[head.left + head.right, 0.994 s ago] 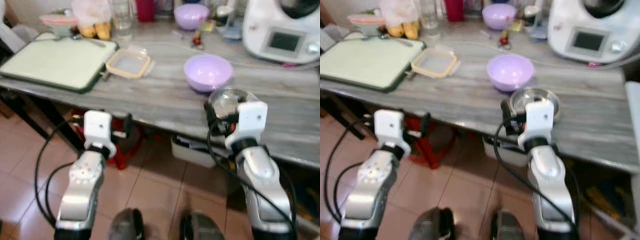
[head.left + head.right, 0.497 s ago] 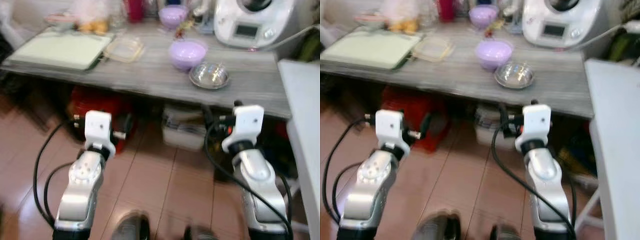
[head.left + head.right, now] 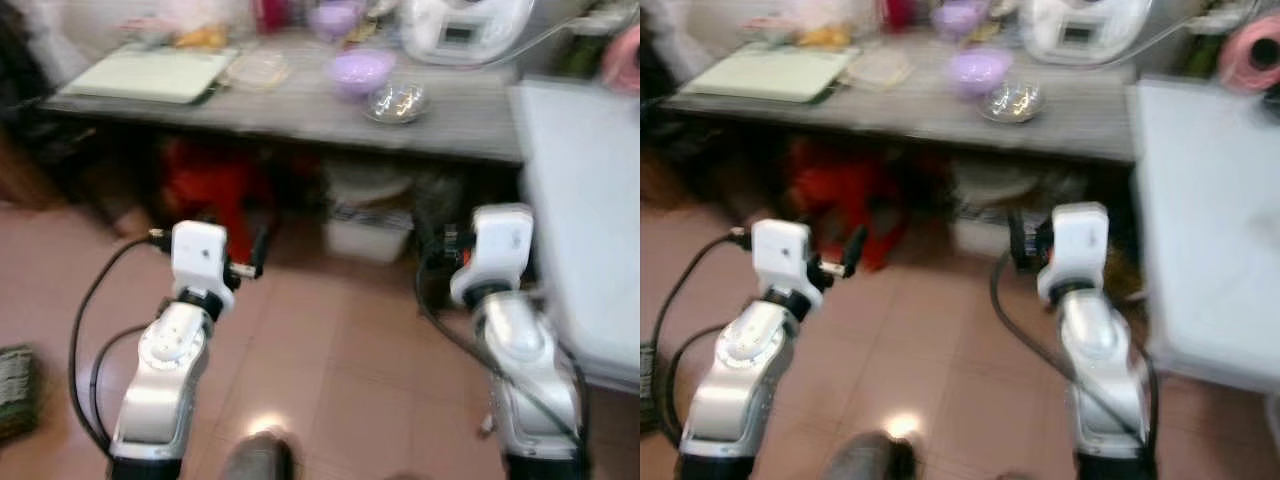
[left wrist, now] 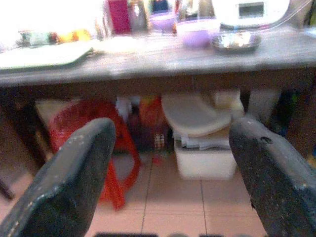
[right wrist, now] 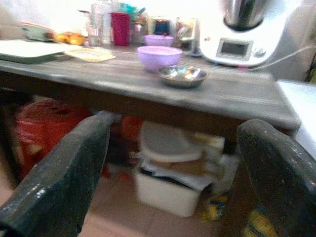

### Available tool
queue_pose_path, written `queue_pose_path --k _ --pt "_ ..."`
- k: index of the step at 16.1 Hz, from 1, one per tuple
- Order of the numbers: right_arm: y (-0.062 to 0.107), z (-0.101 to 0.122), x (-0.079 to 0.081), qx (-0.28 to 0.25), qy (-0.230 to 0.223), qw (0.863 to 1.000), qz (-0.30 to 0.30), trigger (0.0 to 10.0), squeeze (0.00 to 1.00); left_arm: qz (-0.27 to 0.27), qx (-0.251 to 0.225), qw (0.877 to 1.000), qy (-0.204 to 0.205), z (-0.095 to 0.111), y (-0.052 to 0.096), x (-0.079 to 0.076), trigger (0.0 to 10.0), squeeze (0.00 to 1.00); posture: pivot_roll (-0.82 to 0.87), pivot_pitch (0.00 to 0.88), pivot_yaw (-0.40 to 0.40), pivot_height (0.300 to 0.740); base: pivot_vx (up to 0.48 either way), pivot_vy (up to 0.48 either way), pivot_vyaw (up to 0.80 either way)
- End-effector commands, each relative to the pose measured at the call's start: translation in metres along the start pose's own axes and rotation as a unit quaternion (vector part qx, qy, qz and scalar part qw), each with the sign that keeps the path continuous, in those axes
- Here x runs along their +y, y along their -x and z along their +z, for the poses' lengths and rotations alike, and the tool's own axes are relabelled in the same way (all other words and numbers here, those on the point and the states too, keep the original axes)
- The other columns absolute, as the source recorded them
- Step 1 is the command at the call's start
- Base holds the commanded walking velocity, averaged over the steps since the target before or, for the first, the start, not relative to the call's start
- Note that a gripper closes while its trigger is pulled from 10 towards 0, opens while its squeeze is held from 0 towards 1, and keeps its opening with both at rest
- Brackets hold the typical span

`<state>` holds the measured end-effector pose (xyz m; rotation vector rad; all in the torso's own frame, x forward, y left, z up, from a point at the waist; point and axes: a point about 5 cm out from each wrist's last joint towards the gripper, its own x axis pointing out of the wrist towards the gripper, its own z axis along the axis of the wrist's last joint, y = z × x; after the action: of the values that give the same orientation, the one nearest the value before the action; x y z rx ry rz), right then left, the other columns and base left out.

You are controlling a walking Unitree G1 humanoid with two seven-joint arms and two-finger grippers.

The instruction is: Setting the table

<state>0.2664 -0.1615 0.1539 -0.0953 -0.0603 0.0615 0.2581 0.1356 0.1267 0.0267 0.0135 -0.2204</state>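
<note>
The grey wooden table (image 3: 940,105) now sits well away at the top of the head views, where a second ago its near edge lay right under the arms; the whole picture has shifted and blurred, so the robot has stepped back and the things have not moved. A white table (image 3: 1210,200) has come into view along the robot's right. On the grey table, the white kitchen machine (image 5: 242,34) stands at the far right corner, the green board (image 3: 765,72) toward the left end. Near the front edge the lilac bowl (image 5: 159,55) and the steel bowl (image 5: 181,75) sit just beside each other, untouched. The left gripper (image 4: 168,168) and right gripper (image 5: 170,173) hang over the tiled floor (image 3: 330,380), fingers spread and empty. Judging by this, no dish is being carried to the white table yet
</note>
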Motion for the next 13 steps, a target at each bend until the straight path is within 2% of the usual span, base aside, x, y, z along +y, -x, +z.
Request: queue_pose_path --k 1,3,13 --pt "-0.0005 0.0003 -0.0009 0.003 -0.011 1.000 -0.007 10.0 0.00 -0.012 -0.014 1.000 -0.003 0.0076 -0.0024 -0.0012 10.0 0.00 -0.01 0.090 0.058 0.740 0.000 0.000 -0.71" --pt "-0.0009 0.0002 0.0006 0.003 -0.009 1.000 -0.002 10.0 0.00 -0.016 -0.016 1.000 -0.001 0.0084 -0.0020 -0.0020 10.0 0.00 -0.01 0.090 0.057 0.740 0.000 -0.313 -0.80" --pt "-0.0043 0.0000 0.0009 0.006 -0.009 1.000 0.004 10.0 0.00 -0.034 -0.020 0.999 0.011 0.0099 -0.0006 -0.0044 10.0 0.00 -0.01 0.095 0.053 0.740 0.000 -0.470 0.00"
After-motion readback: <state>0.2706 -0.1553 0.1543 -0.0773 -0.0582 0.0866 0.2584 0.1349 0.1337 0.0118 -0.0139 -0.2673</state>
